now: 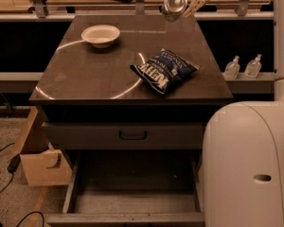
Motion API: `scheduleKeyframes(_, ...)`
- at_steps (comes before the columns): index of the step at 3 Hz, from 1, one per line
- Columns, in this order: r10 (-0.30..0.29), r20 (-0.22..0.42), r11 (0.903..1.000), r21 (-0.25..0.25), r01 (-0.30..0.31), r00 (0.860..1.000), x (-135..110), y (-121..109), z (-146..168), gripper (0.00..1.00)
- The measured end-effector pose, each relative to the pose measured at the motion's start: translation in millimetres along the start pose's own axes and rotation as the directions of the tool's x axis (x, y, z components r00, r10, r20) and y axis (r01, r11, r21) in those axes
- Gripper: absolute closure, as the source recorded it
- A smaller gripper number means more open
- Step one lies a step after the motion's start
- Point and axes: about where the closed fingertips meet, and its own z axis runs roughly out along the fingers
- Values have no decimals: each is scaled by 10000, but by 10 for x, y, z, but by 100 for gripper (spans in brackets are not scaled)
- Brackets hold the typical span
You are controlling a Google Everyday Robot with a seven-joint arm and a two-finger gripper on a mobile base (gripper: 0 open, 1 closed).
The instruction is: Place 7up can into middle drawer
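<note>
While the middle drawer stands pulled open, its grey floor bare, a blue crisp bag lies on the cabinet top. Beyond, over the far edge, the gripper clasps the 7up can (silvery, shiny round end showing) aloft.

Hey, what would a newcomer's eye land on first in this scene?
The small silver-white aluminium drinks can, gripped aloft by the tool above the far edge of the dark cabinet top, stands out first. A dark blue crisp bag lies on that top towards its front, and the wide dark grey metal drawer below stands open.
</note>
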Motion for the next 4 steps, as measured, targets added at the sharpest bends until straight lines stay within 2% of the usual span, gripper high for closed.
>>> scheduleKeyframes(1, -186, 808, 9997, 189, 171, 9966, -329, -109, -74, 100)
scheduleKeyframes(2, -215, 1593, 9968, 798, 88, 9870, -804, -314, -251, 100)
scheduleKeyframes(3, -13, 2434, 9933, 1124, -269, 9699, -1265, -267, -427, 100)
scheduleKeyframes(4, -166, 3592, 9949, 989, -204, 9331, -1678, 107, -370, 100)
